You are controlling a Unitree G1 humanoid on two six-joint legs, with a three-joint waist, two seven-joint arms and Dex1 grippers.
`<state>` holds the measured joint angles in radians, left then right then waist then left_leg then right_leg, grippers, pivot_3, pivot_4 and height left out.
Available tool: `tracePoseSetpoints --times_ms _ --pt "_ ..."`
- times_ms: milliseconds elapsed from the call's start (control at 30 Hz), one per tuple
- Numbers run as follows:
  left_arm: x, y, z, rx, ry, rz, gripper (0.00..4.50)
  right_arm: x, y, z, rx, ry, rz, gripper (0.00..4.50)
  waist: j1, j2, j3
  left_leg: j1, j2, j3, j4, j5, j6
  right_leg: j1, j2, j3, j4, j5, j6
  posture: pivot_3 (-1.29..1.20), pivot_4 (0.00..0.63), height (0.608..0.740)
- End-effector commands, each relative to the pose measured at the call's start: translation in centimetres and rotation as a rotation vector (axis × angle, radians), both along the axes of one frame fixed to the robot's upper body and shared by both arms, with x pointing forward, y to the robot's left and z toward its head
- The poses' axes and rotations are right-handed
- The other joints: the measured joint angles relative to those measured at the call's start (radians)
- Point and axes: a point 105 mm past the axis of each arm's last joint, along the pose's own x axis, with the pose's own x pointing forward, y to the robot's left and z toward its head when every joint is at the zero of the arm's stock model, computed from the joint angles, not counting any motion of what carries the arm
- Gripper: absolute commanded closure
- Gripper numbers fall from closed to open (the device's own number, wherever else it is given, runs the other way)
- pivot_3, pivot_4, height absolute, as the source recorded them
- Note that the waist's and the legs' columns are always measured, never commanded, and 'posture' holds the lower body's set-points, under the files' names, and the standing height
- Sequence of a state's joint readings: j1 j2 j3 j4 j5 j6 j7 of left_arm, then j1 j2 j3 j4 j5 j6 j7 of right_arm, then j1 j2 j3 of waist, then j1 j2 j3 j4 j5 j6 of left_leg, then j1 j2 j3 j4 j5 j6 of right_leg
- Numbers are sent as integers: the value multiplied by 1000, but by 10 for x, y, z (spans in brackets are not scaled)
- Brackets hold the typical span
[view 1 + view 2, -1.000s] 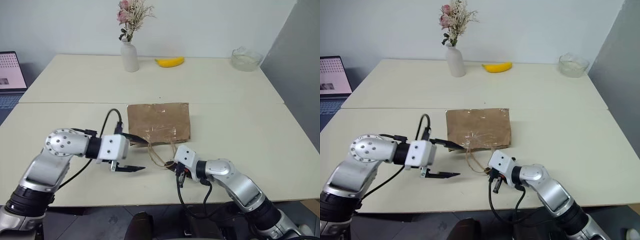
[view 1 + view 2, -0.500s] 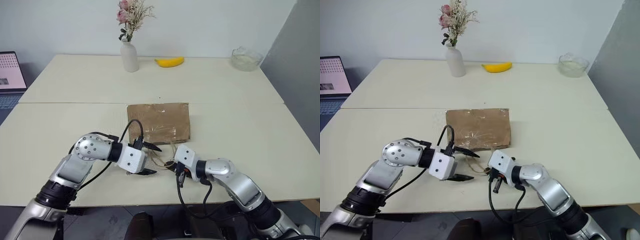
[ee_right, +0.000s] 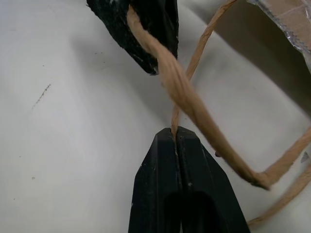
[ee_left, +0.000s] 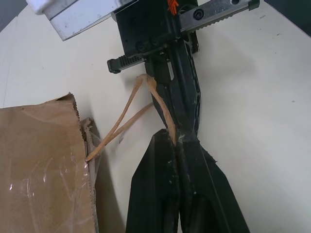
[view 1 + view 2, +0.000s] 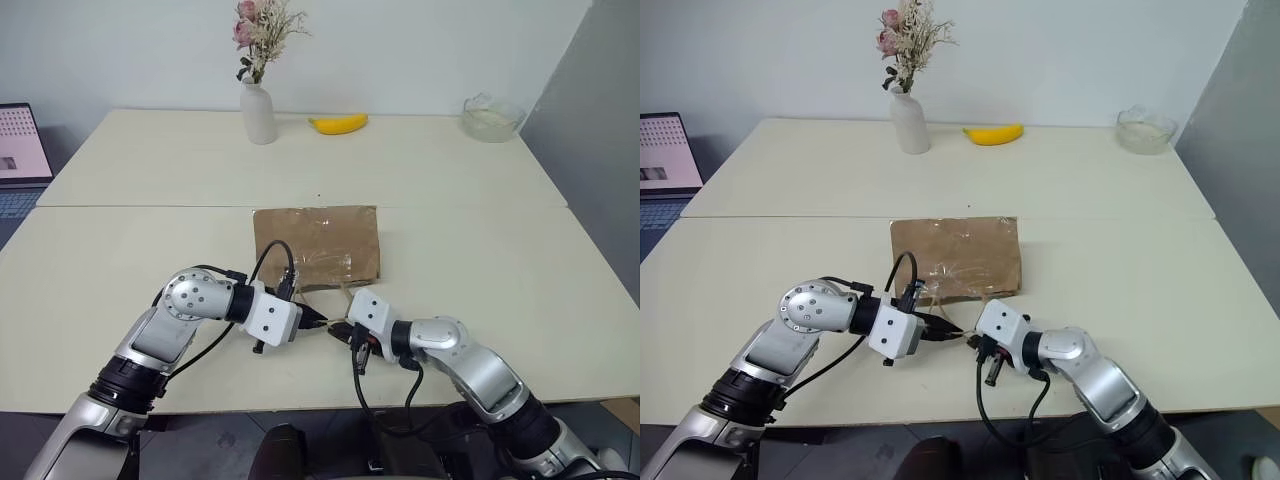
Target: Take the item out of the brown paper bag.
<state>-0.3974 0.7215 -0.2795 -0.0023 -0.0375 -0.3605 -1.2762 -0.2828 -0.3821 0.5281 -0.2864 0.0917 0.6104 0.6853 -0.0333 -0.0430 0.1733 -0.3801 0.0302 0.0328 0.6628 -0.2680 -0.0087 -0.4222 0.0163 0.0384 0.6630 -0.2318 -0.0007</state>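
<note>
The left gripper [image 5: 322, 323] has its fingers pressed together on a twine handle [image 4: 124, 119] of the bag [image 5: 318, 246]. At its 3 o'clock, tip to tip, the right gripper [image 5: 343, 328] pinches another handle strand [image 3: 194, 104]. The bag lies flat at their 12 o'clock. I cannot tell where the item is. The banana [image 5: 339, 123] lies at the table's [image 5: 480, 250] far edge.

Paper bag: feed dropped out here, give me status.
Left gripper shut on twine handle. Right gripper shut on other handle. Brown paper bag flat on table, item unseen. Nothing in the way.
</note>
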Motion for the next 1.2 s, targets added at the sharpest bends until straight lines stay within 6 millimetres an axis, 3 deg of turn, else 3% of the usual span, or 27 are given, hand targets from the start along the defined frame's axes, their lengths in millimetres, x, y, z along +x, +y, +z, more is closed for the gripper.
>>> tracePoseSetpoints --times_ms 33,67,300,633,733,967,1200 --pt "-1 -3 4 -16 -12 -15 4462 -2 0 -10 -17 38 -21 4500 0 0 0 0 0 0 0 0 0 0 0 0 0 0 0 0 150 740" --pt "-1 -3 4 -21 -9 -11 4462 -2 0 -7 -6 31 -18 4500 0 0 0 0 0 0 0 0 0 0 0 0 0 0 0 0 150 740" --pt "0 -5 10 -58 2 5 4500 -10 -7 20 8 -24 22 2073 2 1 0 -2 -1 0 0 0 0 -1 0 0 -1 0 0 0 150 740" --pt "7 -14 24 -144 51 41 4500 -45 -36 56 34 -31 138 2073 3 1 1 -3 -1 -1 0 0 0 -1 0 -1 -2 0 1 0 150 740" --pt "9 -16 31 -179 79 59 4500 -45 -39 59 40 -41 123 2073 1 0 1 -3 -1 -1 0 0 0 -1 0 -1 -2 0 1 0 150 740" --pt "15 -14 52 -246 124 113 4500 -25 -23 42 31 -76 55 2073 1 0 1 -2 -1 -1 0 0 0 -1 0 -1 -2 0 1 0 150 740" --pt "16 -11 59 -254 120 138 4500 -3 2 16 5 -55 23 2073 1 0 1 -3 -1 -1 0 0 0 -1 0 -1 -2 0 1 0 150 740"
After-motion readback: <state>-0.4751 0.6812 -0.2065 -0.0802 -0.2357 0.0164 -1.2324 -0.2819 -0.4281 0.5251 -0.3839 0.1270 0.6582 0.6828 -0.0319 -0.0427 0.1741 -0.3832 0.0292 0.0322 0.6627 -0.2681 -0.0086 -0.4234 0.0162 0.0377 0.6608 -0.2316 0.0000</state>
